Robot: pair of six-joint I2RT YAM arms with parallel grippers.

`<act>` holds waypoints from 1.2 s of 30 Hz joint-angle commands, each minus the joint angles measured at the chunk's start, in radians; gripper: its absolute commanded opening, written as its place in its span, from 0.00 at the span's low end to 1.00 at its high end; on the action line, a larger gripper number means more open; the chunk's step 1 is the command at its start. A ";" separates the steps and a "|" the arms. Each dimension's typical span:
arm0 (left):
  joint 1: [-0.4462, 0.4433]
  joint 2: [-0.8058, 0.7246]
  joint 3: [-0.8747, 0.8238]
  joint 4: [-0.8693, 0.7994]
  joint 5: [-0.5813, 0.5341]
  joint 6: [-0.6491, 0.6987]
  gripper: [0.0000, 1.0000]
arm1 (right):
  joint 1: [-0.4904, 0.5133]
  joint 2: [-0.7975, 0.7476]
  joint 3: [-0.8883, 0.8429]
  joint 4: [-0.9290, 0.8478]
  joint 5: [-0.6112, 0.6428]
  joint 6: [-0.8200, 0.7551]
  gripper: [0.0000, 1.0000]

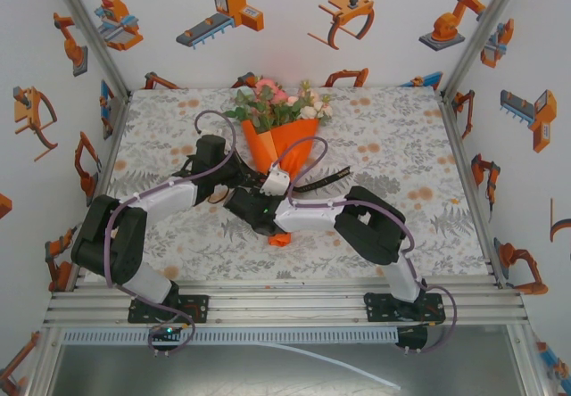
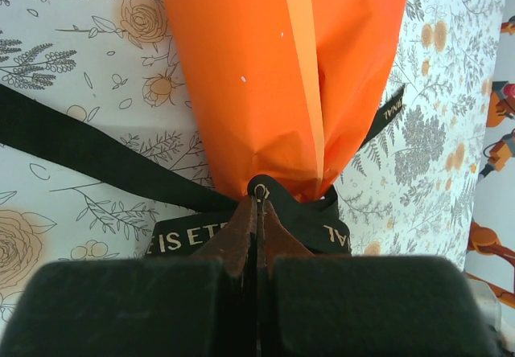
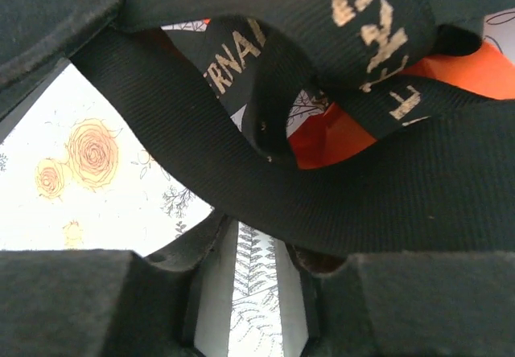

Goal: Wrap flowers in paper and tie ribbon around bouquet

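Observation:
The bouquet lies mid-table, its flowers (image 1: 278, 102) toward the back and the orange paper (image 1: 284, 144) cone narrowing toward me; its tip (image 1: 279, 239) pokes out under my right arm. The black ribbon (image 2: 76, 144), with gold lettering, loops the cone's narrow neck below the paper (image 2: 265, 75). My left gripper (image 2: 259, 200) is shut on the ribbon right at that neck, also seen from above (image 1: 248, 162). My right gripper (image 3: 253, 232) is beside it (image 1: 269, 185), jaws a narrow gap apart with tablecloth showing between them; ribbon (image 3: 241, 172) loops cross just beyond its fingertips.
One ribbon end (image 1: 326, 178) trails right across the patterned tablecloth (image 1: 401, 146). The right arm's hand end crosses over the cone's lower half. White walls with orange robot stickers and metal frame posts (image 1: 459, 66) close in the table on three sides.

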 commanded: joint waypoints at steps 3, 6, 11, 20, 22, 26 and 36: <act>0.007 -0.017 -0.015 0.029 0.018 0.010 0.00 | -0.009 0.019 -0.031 0.010 0.053 0.020 0.11; 0.008 -0.018 -0.015 0.028 0.015 0.010 0.00 | -0.005 -0.022 -0.086 0.086 0.043 -0.035 0.00; 0.020 -0.027 -0.011 0.019 0.013 0.017 0.00 | 0.015 -0.171 -0.197 0.215 -0.090 -0.278 0.00; 0.023 -0.054 -0.015 0.023 0.052 0.047 0.00 | -0.025 -0.442 -0.320 0.128 -0.265 -0.545 0.00; 0.022 -0.065 -0.024 0.031 0.079 0.054 0.00 | -0.056 -0.459 -0.324 0.103 -0.264 -0.602 0.00; 0.009 -0.101 -0.049 0.033 0.120 0.068 0.00 | -0.158 -0.480 -0.335 0.107 -0.338 -0.774 0.00; -0.056 -0.191 -0.110 -0.008 0.077 0.154 0.00 | -0.306 -0.480 -0.380 0.158 -0.479 -1.092 0.00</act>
